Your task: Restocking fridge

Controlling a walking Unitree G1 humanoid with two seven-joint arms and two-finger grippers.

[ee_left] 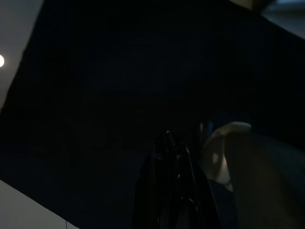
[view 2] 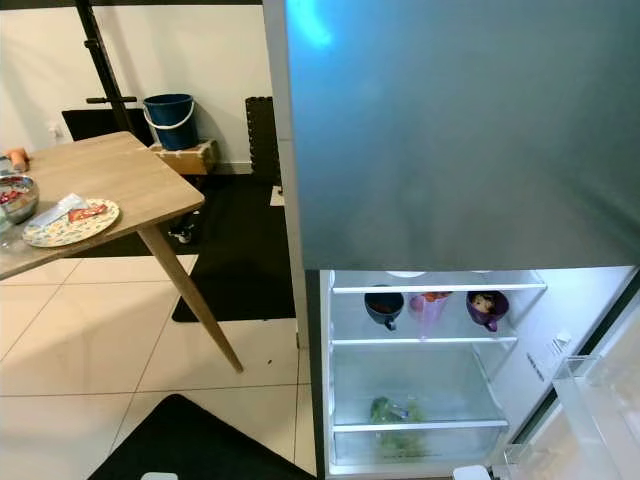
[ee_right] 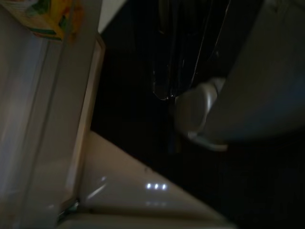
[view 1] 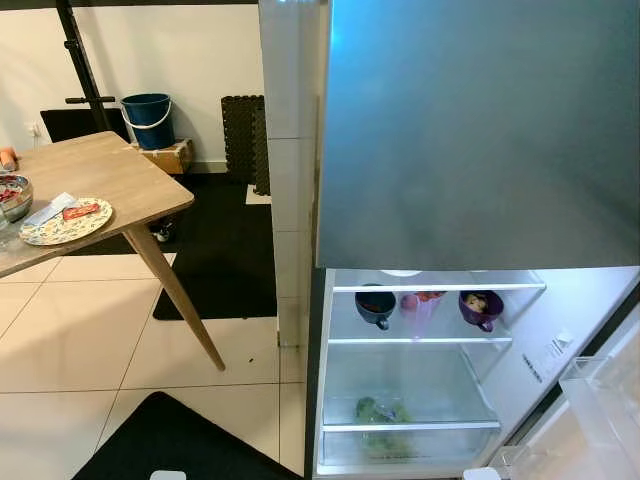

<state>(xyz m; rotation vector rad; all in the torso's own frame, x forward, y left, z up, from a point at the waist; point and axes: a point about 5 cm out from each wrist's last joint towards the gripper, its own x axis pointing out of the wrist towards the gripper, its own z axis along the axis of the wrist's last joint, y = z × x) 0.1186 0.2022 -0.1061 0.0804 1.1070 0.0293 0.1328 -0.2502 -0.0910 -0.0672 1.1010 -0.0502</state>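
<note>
fridge: tall grey unit, upper door shut, lower compartment open and lit; landmark for all below
fridge door: lower door swung open to the fridge's right, clear bins on its inner side
wooden table: left of fridge, well apart, on slanted legs over pale floor tiles
dark mats: on floor between table and fridge, one more near the bottom edge of the head views
tiled pillar: white, just beside fridge's left edge
blue bucket: far behind, left of fridge, on a low wooden box by the wall
crisper drawer: clear, bottom of the open fridge compartment, green vegetables inside
glass shelf: in fridge above the crisper, carries three cups in a row
dark blue cup: left on that shelf
pink cup: middle, red stuff at the top
purple cup: right, something pale inside
patterned plate: on table, near the edge facing the fridge, red packet and white wrapper on it
bowl: on table, far side of the plate from the fridge, just beside it
left gripper: hangs in the dark, fingers pressed together, holding nothing
right gripper: hangs low by the open fridge door; spread or closed, cannot tell
yellow-green carton: in a door bin, seen from right wrist
</note>
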